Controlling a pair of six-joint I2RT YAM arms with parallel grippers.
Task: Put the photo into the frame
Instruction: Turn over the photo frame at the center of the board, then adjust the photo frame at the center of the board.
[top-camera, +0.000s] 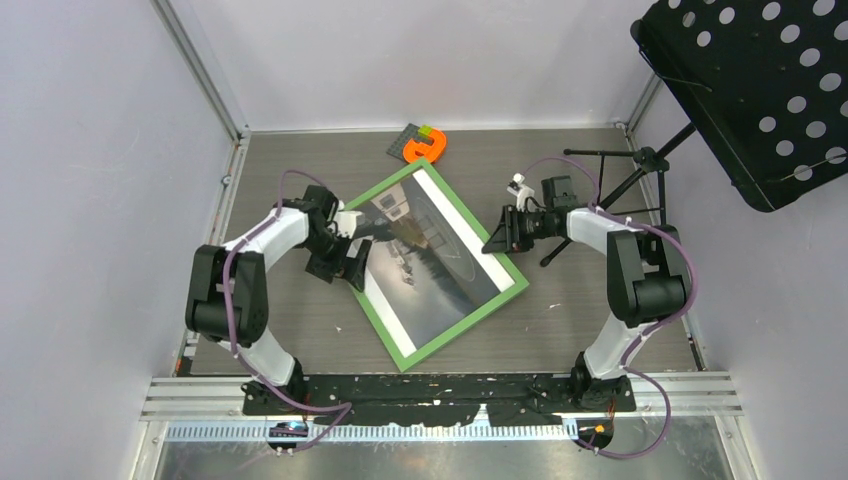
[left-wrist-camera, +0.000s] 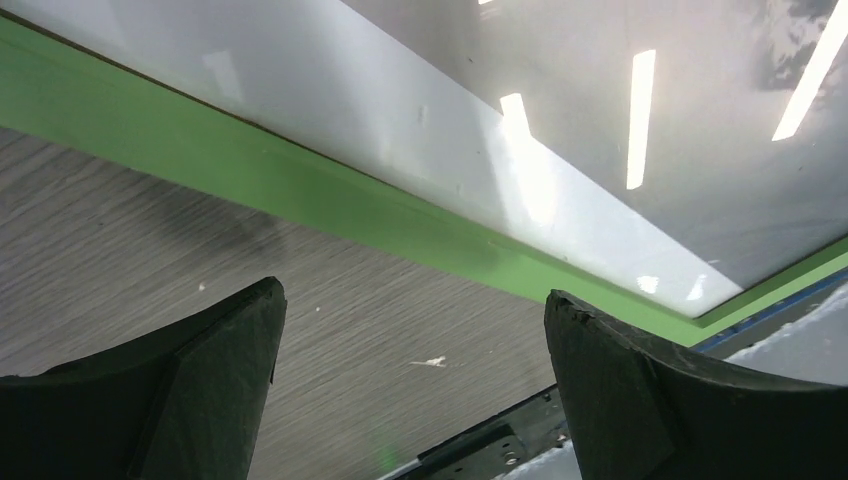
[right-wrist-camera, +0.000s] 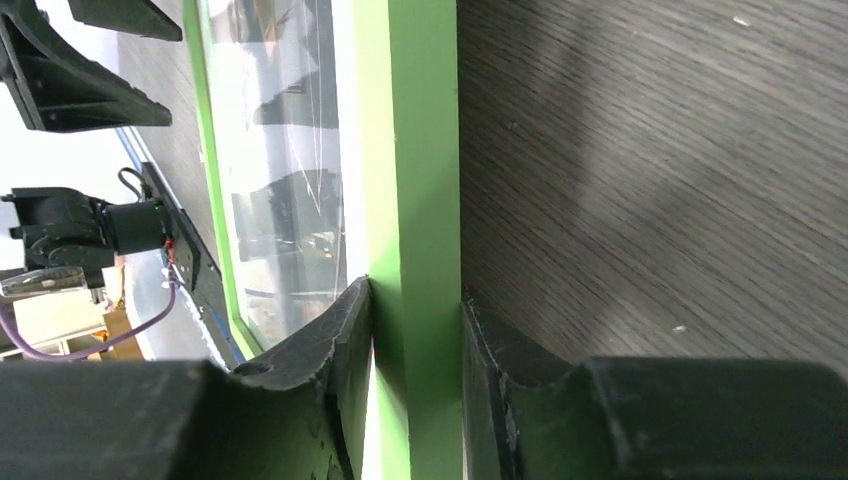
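Note:
The frame (top-camera: 378, 330) lies green face up, turned diagonally, on the grey wood-grain table (top-camera: 560, 310). The photo (top-camera: 435, 262), a dark misty landscape with white bands, shows inside it under a glossy, reflecting surface. My right gripper (top-camera: 497, 240) is shut on the frame's right rail (right-wrist-camera: 425, 150), one finger on each side of it (right-wrist-camera: 415, 330). My left gripper (top-camera: 352, 250) is open and empty, just outside the frame's left rail (left-wrist-camera: 300, 185). Its fingers hang over bare table (left-wrist-camera: 415, 330). The photo's white band (left-wrist-camera: 400, 110) lies just beyond that rail.
An orange object (top-camera: 425, 147) on a dark pad sits at the back, just past the frame's far corner. A black tripod stand (top-camera: 640, 170) and a black perforated panel (top-camera: 760, 90) are at the right. White walls close in the table.

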